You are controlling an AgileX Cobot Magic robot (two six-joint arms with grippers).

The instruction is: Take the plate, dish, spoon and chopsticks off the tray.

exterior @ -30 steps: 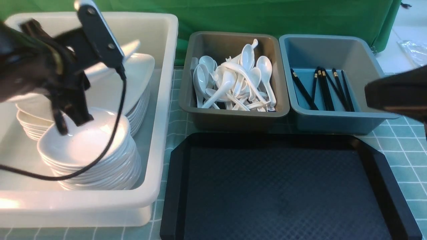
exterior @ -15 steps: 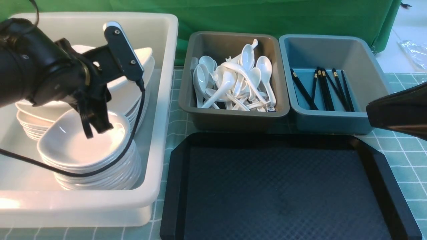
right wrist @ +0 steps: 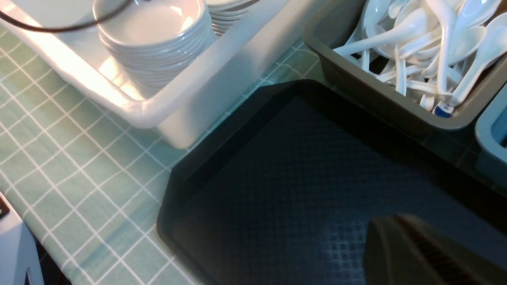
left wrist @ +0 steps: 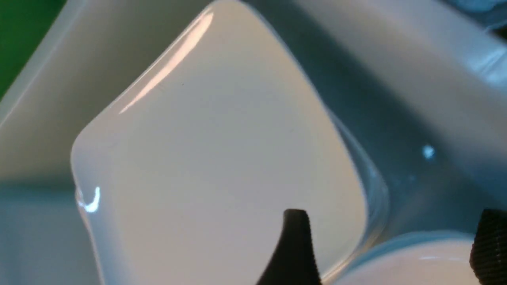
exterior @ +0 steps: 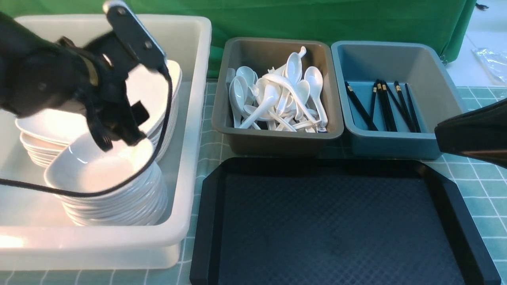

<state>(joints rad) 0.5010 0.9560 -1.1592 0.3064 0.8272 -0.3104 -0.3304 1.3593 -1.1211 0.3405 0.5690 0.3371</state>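
The tray (exterior: 340, 225) lies bare, so the clearing looks all but done: plates (exterior: 51, 122) and dishes are stacked in the white tub (exterior: 190, 130), spoons (exterior: 277, 99) fill the grey bin, chopsticks (exterior: 380, 105) lie in the blue one. The left gripper (exterior: 121, 136) hangs spread apart just above the top dish (exterior: 99, 170), gripping nothing. The right gripper (right wrist: 416, 253) is clenched and empty over the tray.

Black tray (exterior: 340, 221) with fine diamond texture; white dish (exterior: 95, 170); white spoons (exterior: 277, 99); black chopsticks (exterior: 386, 105), gold bands; mint-green white-grid table (exterior: 483, 178).

No readable text, label or number anywhere.
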